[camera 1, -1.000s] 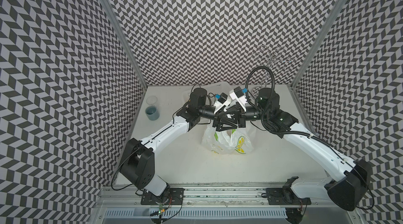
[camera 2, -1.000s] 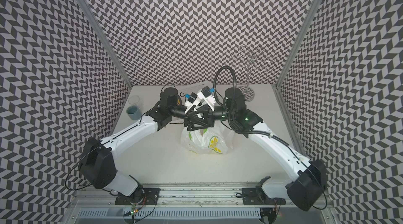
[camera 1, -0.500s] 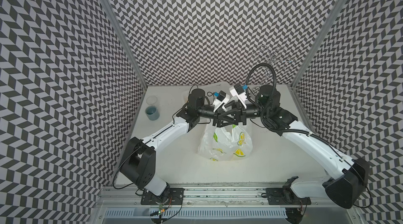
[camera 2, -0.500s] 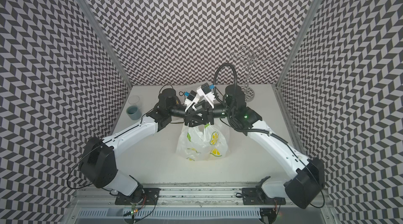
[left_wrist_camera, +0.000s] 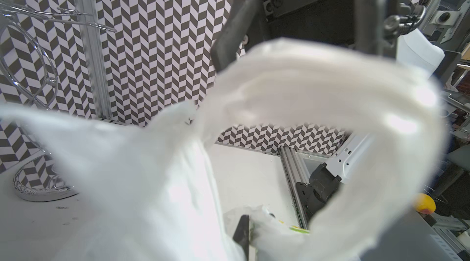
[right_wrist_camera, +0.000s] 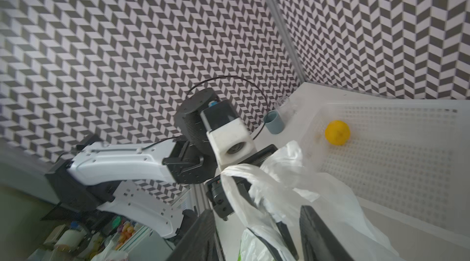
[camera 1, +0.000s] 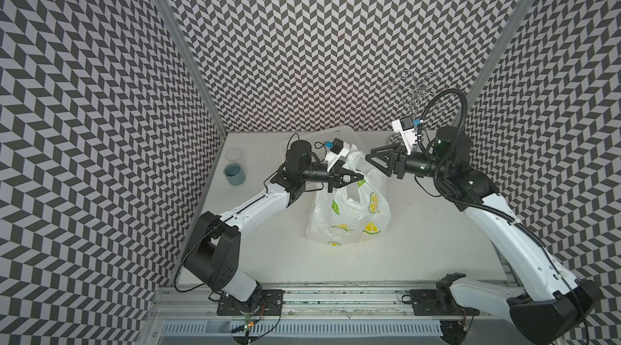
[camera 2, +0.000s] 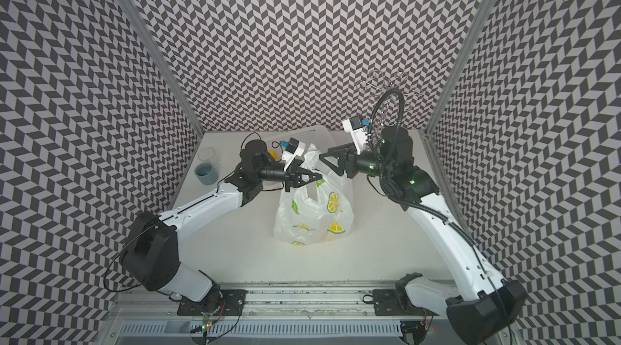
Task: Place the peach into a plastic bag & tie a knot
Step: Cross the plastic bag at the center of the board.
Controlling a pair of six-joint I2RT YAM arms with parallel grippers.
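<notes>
Pinching one handle of the plastic bag (camera 1: 349,215), the left gripper (camera 1: 359,177) is clenched — the other handle (camera 1: 353,155) lies just beside the right gripper (camera 1: 377,165), released and empty.

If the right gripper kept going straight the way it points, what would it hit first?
The plastic bag: its raised top hangs right ahead of the right gripper, whose jaws stand open. Beyond it sits the left gripper; depth is unclear.
</notes>
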